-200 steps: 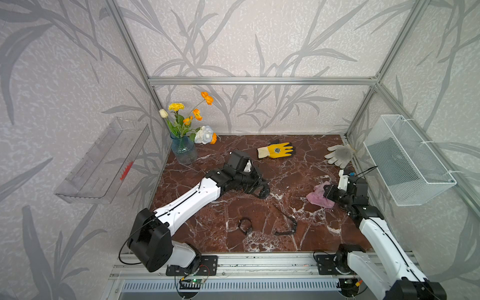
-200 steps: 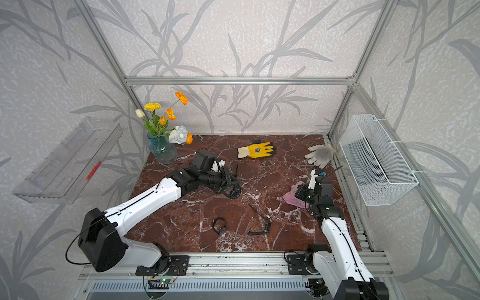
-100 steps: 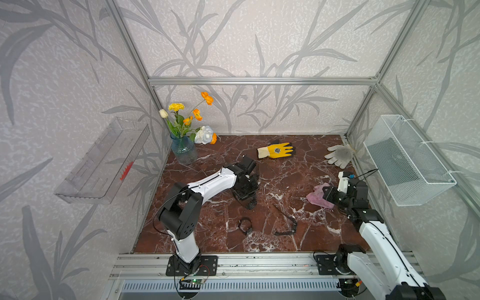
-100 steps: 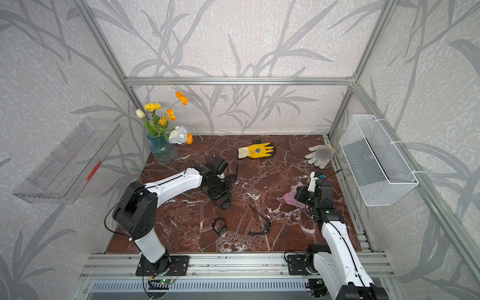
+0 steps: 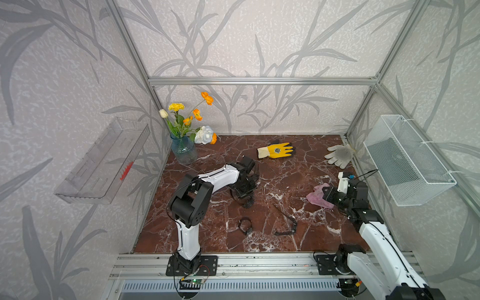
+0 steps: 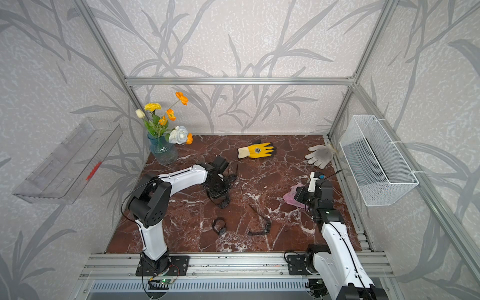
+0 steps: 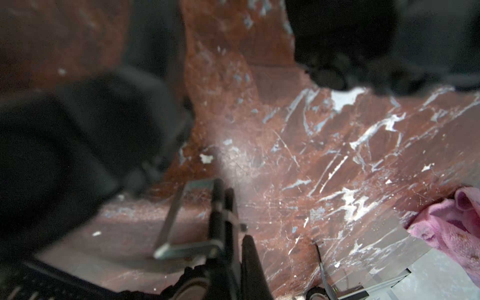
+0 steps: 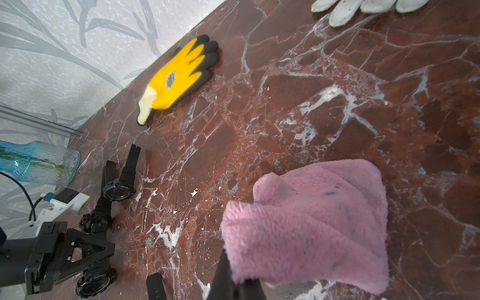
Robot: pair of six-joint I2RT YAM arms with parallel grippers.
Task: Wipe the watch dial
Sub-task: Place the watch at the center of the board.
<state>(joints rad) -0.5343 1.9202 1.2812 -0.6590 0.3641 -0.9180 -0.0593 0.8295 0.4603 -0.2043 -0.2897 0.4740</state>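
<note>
Red-brown marble tabletop (image 5: pixel 285 181): its centre-right stretch is left bare. Right gripper (image 5: pixel 327 195), near the right edge: jaws are clenched on a crumpled pink fleece cloth (image 5: pixel 314 199). Left gripper (image 5: pixel 246 195), mid-table: jaws are closed; a black wristwatch (image 5: pixel 247 204) is seen touching its tips, but a grasp cannot be confirmed. An open-strapped black watch (image 5: pixel 285 226) is laid nearer the front edge.
</note>
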